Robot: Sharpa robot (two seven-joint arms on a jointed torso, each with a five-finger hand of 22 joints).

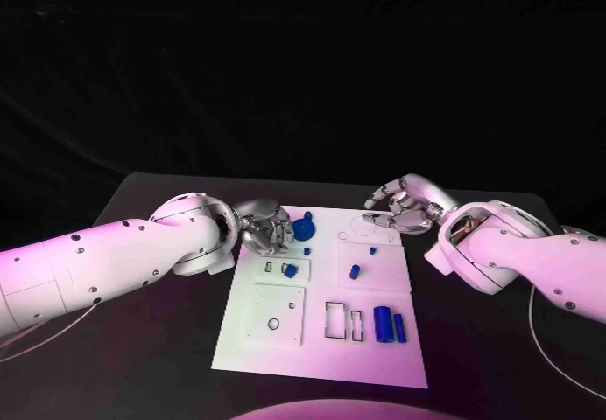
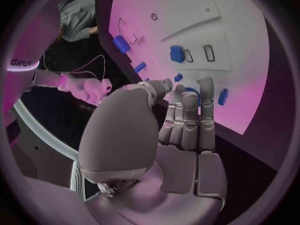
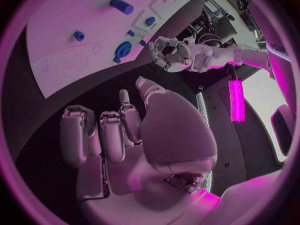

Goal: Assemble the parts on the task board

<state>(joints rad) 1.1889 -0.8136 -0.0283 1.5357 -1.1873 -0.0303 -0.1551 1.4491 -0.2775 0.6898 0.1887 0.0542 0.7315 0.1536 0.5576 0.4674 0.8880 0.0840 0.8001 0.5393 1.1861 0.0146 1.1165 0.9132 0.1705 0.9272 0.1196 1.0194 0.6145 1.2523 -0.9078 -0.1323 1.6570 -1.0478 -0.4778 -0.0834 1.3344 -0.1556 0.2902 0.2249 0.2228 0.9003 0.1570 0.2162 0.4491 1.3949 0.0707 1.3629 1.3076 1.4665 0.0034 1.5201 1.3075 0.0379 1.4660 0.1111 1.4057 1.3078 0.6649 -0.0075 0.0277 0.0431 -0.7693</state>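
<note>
The white task board lies in the middle of the black table. At its far left a round blue part stands, with my left hand just beside it, fingers stretched side by side toward it and gripping nothing. A blue block, three small blue pieces and two blue cylinders lie farther down the board. My right hand hovers over the board's far right corner, loosely curled and empty, its fingers bent.
Empty rectangular slots and a round hole mark the board's near half. Black table surrounds the board on both sides. In the right wrist view the left hand is seen past the round blue part.
</note>
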